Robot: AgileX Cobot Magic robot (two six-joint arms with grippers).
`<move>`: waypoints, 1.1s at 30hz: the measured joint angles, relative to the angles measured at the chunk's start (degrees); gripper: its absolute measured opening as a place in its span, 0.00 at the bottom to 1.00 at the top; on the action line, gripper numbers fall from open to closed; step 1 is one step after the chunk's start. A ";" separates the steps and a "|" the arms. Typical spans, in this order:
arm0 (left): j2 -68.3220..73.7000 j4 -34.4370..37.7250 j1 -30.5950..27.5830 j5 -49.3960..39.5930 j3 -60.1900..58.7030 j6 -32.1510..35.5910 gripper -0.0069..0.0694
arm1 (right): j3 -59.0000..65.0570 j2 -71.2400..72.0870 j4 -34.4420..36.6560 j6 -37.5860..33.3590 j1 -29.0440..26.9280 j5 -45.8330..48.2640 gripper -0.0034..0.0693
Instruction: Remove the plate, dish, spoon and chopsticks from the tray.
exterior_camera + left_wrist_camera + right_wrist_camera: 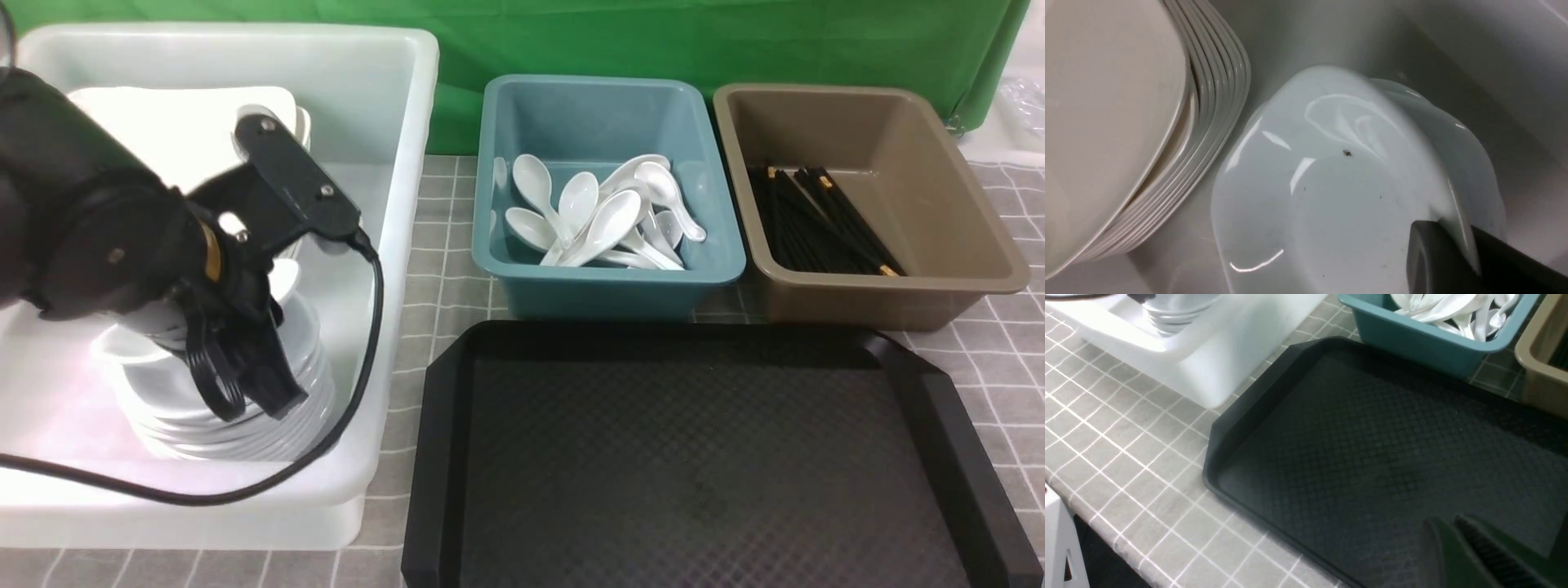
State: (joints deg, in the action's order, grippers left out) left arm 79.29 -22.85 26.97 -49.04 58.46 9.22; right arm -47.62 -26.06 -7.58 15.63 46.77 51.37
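Left wrist view gives you the clearest read: the dish [1331, 183] sits inside the white bin [1494, 61], on top of another dish like it and just beside the stack of plates [1126, 122]. Your left gripper [1457, 241] is pinched down on its rim, one finger inside the bowl and one outside. Whether the dish already rests fully on the one below, you cannot tell from here.

Treat it as glazed ceramic: stiff, slick and likely to chip if it knocks against its neighbours. The thin rim is the only real place to hold it, and a one-sided grip there will probably let it tip or slide.

It lies open side up, with the dark speck near its centre facing the camera. Being a rounded square, it has no long axis to speak of; the gripped edge is the one farthest from the plates.

From the front, the tray [441, 457] holds nothing. Your right gripper [1453, 547] hangs over it with its fingers nearly together and nothing between them.
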 joint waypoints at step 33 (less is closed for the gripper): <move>-42.14 29.87 1.77 27.83 -16.81 4.91 0.12 | 0.00 0.00 0.05 -0.08 0.00 -0.28 0.15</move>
State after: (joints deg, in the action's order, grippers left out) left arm 37.15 7.03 28.74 -21.21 41.65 14.13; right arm -47.62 -26.06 -7.53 15.55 46.77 51.08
